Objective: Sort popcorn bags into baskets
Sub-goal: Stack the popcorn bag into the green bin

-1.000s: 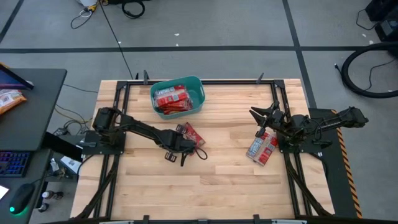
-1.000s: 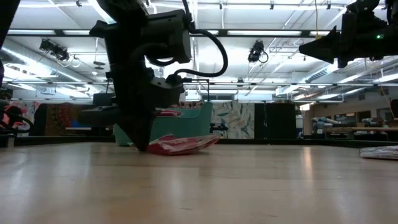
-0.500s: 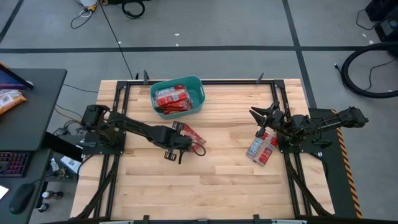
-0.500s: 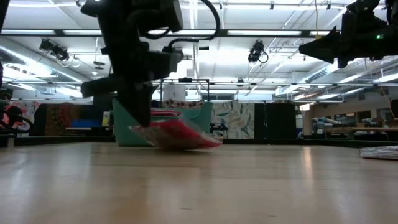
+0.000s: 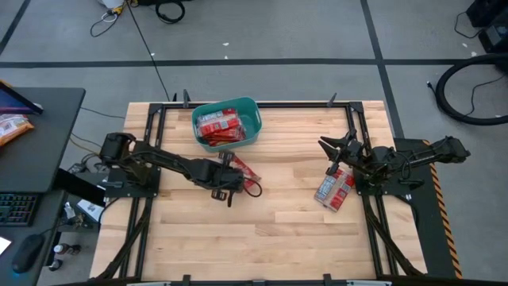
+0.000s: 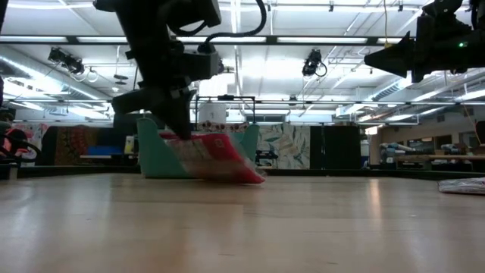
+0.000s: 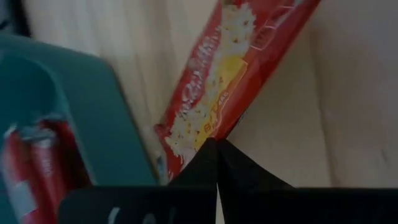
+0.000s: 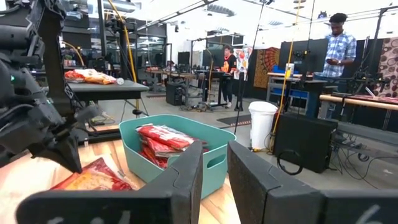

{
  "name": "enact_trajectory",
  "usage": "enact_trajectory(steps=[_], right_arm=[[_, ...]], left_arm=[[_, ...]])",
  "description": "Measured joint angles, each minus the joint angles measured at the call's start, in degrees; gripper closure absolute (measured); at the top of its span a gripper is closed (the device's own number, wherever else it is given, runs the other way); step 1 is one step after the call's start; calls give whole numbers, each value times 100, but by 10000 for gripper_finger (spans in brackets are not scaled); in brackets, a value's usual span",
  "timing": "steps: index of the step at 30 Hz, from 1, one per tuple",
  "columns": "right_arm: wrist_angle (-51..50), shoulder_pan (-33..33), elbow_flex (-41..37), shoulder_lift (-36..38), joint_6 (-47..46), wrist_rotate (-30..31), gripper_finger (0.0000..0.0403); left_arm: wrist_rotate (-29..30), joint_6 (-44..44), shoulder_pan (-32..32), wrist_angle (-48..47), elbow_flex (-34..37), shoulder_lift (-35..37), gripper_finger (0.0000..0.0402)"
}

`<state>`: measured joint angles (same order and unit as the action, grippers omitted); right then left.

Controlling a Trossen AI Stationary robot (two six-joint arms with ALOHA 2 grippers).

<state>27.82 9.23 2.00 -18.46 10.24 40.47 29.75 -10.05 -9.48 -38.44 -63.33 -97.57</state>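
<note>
A red popcorn bag (image 5: 244,173) hangs tilted from my left gripper (image 5: 228,181), just near of the teal basket (image 5: 226,123). The basket holds several red packets (image 5: 218,127). In the low view the bag (image 6: 216,155) slopes down from the shut gripper (image 6: 173,130). The left wrist view shows the shut fingers (image 7: 216,155) on the bag (image 7: 236,81), with the basket wall (image 7: 81,106) alongside. My right gripper (image 5: 337,147) hovers open at the table's right, above more packets (image 5: 333,189) lying flat. My left gripper pinches the popcorn bag between its two fingers at an edge near one end (image 7: 208,134), coming from above and pointing down. The held end is raised. The bag slopes down, and its other end (image 6: 254,178) is at the table top.
The basket stands at the far middle of the table, and the right wrist view shows its near wall (image 8: 149,165). Wide bare wood lies in the near half. Black frame rails (image 5: 155,127) run along the table's sides. People stand in the room beyond.
My left gripper has risen and drawn slightly toward the left and far side, toward the basket. The bag lay flat on the table; its held end has now been lifted, so it slopes steeply while its other end has stayed low.
</note>
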Motion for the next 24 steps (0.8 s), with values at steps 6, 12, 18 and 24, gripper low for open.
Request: enact_trajectory(steps=[6, 12, 18, 24], right_arm=[[1, 0, 0, -1, 0, 0, 322], [2, 0, 0, 0, 0, 0, 322], [-2, 0, 0, 0, 0, 0, 322], [-1, 0, 0, 0, 0, 0, 322]], left_arm=[[629, 48, 5, 41, 0, 387, 401], [1045, 196, 31, 53, -4, 835, 401], [978, 171, 93, 26, -10, 1266, 401], [-525, 676, 303, -3, -7, 1174, 378]])
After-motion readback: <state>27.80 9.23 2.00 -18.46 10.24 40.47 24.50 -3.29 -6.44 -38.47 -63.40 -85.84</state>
